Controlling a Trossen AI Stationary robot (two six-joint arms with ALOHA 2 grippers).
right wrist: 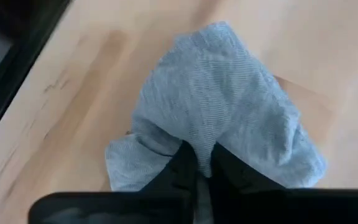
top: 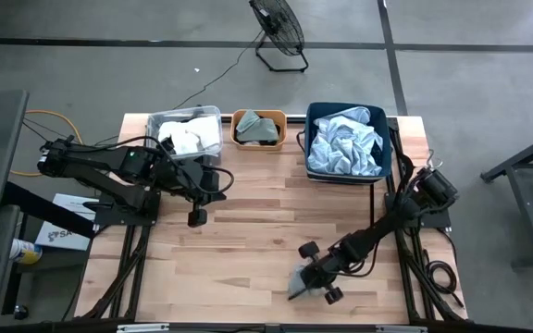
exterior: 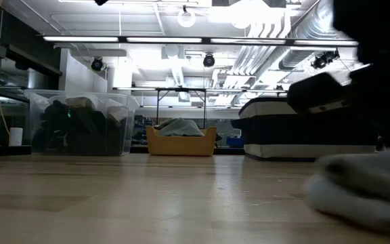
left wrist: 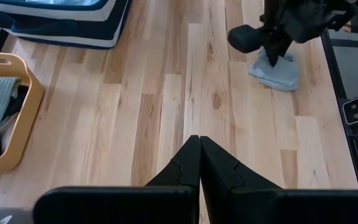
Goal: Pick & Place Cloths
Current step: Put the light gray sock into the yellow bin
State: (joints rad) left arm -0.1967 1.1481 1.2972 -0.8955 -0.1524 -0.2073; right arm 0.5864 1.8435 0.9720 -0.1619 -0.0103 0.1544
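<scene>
1. Pinching a small grey-blue cloth (right wrist: 222, 106), the right hand (top: 305, 280) sits low at the lower middle of the high view; its fingers are drawn nearly together on a fold of the fabric, and the cloth lies bunched on the worktop (top: 248, 231) beneath it.
2. Judging from the right wrist view, only a thin ridge of fabric sits between the fingers. If that fold is shallow, the cloth could slide out on the lift and drop back onto the wood.
3. Most of the cloth spreads loose around the hand. A trailing edge could drag on the worktop or catch on a bin rim during the carry.
4. Higher in the high view, at centre left, the left hand (top: 196, 217) hangs above bare wood with its fingers pressed together and nothing held. It is well apart from the right hand, so I judge a clash unlikely unless both reach for the bins together.
5. Along the top edge of the worktop stand a clear bin (top: 213, 113) with white and dark cloths, a small orange bin (top: 236, 117) with grey-green pieces, and a navy bin (top: 389, 148) heaped with pale blue fabric (top: 343, 143).
6. That heap rises near the navy rim; anything dropped on its edge could roll off onto the worktop.
</scene>
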